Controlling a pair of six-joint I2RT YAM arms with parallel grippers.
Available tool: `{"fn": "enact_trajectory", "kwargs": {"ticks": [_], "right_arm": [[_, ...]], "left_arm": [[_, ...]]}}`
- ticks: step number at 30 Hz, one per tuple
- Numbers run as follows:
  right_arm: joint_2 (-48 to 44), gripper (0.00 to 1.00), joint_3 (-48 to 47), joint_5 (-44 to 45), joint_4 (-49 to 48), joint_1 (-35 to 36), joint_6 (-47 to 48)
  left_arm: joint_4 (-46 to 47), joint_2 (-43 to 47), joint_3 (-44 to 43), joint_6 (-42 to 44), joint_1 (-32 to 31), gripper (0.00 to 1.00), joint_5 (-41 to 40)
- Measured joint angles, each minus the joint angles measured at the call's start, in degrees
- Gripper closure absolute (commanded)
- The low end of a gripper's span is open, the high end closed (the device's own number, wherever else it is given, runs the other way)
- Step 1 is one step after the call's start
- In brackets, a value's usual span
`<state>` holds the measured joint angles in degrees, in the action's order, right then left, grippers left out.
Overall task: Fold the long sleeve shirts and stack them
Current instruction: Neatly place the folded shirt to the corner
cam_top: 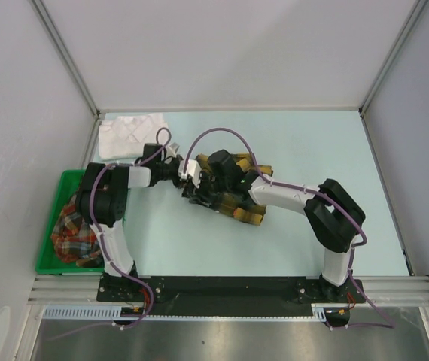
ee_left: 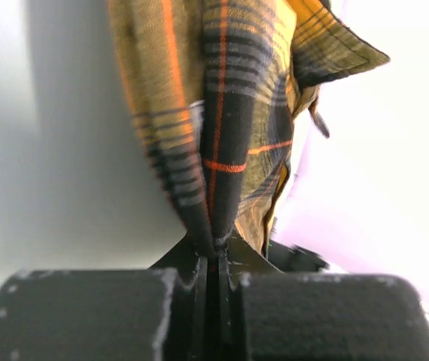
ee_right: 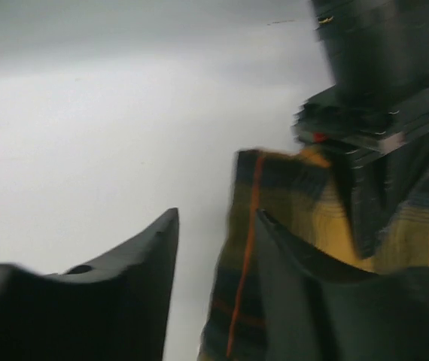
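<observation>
The yellow-and-black plaid shirt [cam_top: 238, 201] lies bunched mid-table, lifted at its left end. My left gripper [cam_top: 193, 179] is shut on a fold of it; the left wrist view shows the cloth [ee_left: 222, 113] pinched between the closed jaws of that gripper [ee_left: 216, 252]. My right gripper [cam_top: 210, 185] is right beside it. In the right wrist view the right gripper [ee_right: 217, 212] has its fingers apart, and the plaid cloth [ee_right: 244, 248] hangs loose against the right finger. A white shirt [cam_top: 130, 135] lies at the back left. The red-orange plaid shirt [cam_top: 75, 229] is in the bin.
A green plastic bin [cam_top: 58, 188] stands at the left edge beside the left arm's base. Grey walls with metal posts close the table at the back and both sides. The left gripper's body [ee_right: 380, 90] fills the upper right of the right wrist view.
</observation>
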<state>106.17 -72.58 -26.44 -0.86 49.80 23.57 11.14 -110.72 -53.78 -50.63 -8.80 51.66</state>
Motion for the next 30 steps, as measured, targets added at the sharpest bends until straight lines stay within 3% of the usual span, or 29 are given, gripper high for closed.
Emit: {"fn": "enact_trajectory", "kwargs": {"ticks": [1,2,10,18,25,30], "right_arm": [[0.0,0.07,-0.2,0.0,0.6,-0.2,-0.8],[0.0,0.01,-0.5,0.0,1.4,-0.6,-2.0],[-6.9,0.00,0.8,0.4,11.0,-10.8,-9.7],[-12.5,0.00,1.8,0.7,17.4,-20.4,-10.5],[-12.5,0.00,1.8,0.7,19.5,-20.6,-10.5],[-12.5,0.00,1.8,0.7,19.8,-20.5,-10.5]], "left_arm": [[-1.7,-0.7,-2.4,1.8,-0.1,1.00,-0.6],[-3.8,-1.5,-5.5,4.3,-0.2,1.00,-1.6],[-22.1,-5.1,-28.8,24.5,1.1,1.00,-12.6],[-37.5,-13.3,-53.7,41.4,8.9,1.00,-20.0],[-46.7,-17.3,-67.5,51.0,15.3,1.00,-20.5],[-50.3,-16.8,-69.8,56.6,15.4,1.00,-20.7]]}}
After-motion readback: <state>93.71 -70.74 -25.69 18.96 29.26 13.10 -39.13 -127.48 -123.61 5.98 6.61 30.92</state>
